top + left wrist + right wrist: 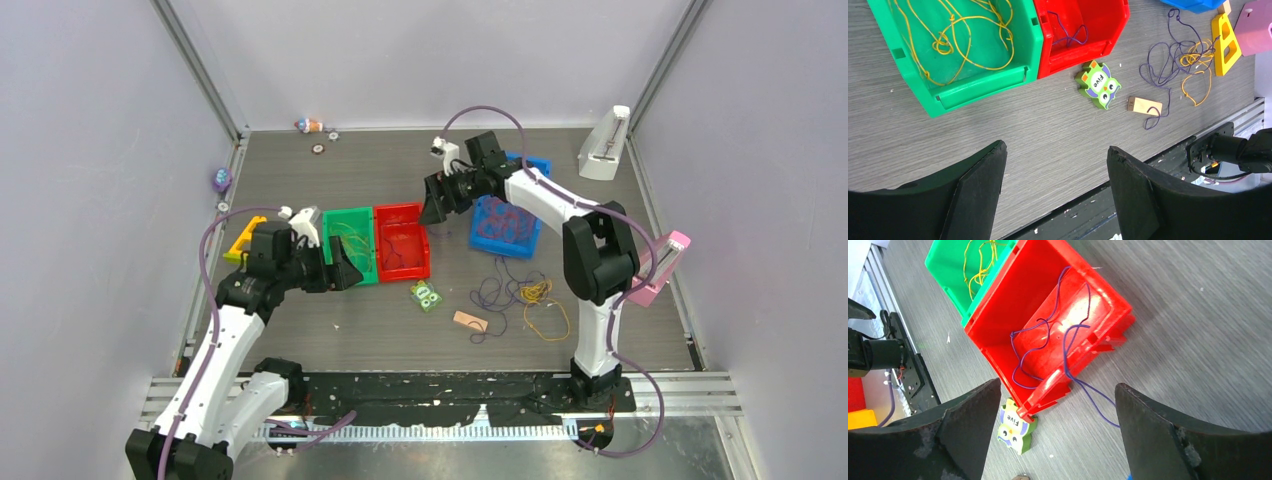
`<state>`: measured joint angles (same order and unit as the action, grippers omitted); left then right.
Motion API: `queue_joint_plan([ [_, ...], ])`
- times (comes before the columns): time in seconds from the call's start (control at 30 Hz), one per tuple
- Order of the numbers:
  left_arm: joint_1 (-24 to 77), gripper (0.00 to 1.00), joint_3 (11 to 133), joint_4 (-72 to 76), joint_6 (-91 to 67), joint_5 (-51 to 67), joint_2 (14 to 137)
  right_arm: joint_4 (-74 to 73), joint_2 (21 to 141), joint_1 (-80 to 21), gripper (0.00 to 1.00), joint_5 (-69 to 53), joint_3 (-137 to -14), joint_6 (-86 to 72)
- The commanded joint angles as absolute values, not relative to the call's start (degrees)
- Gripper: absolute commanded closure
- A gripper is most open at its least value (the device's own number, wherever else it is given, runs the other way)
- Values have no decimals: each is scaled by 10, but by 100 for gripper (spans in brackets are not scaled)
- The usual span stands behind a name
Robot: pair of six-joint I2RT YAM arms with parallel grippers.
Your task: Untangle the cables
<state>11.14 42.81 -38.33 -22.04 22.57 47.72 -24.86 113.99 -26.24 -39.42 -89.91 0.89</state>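
A loose tangle of purple and yellow cables (520, 295) lies on the table right of centre, also in the left wrist view (1178, 55). Yellow cables (963, 30) lie in the green bin (350, 215). A purple cable (1048, 335) lies in the red bin (400, 215) and hangs over its rim onto the table. Orange-red and purple cables (510, 222) fill the blue bin (500, 250). My left gripper (350, 272) (1056, 148) is open and empty, above the table beside the green bin's near edge. My right gripper (432, 205) (1058, 385) is open and empty, above the red bin's right side.
A green owl block (427, 296) and a small wooden block (469, 321) lie near the tangle. A yellow block (243, 240) sits left of the green bin. A white metronome (603, 145) and a pink one (660, 265) stand at the right. Small toys (312, 126) lie at the back.
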Motion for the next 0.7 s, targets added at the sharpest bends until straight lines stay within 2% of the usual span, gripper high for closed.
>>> queue_joint_plan([
  [0.0, 113, 25, 425, -360, -212, 239, 463, -207, 1125, -234, 9, -427, -902, -6],
  [0.23, 113, 24, 423, -360, -211, 242, 459, -224, 1215, -218, 1, -486, -958, -11],
  [0.43, 113, 24, 421, -357, -209, 242, 455, -141, 1223, -220, 4, -527, -907, -67],
  [0.67, 113, 24, 419, -356, -209, 246, 455, -123, 1220, -239, 5, -524, -866, -62],
])
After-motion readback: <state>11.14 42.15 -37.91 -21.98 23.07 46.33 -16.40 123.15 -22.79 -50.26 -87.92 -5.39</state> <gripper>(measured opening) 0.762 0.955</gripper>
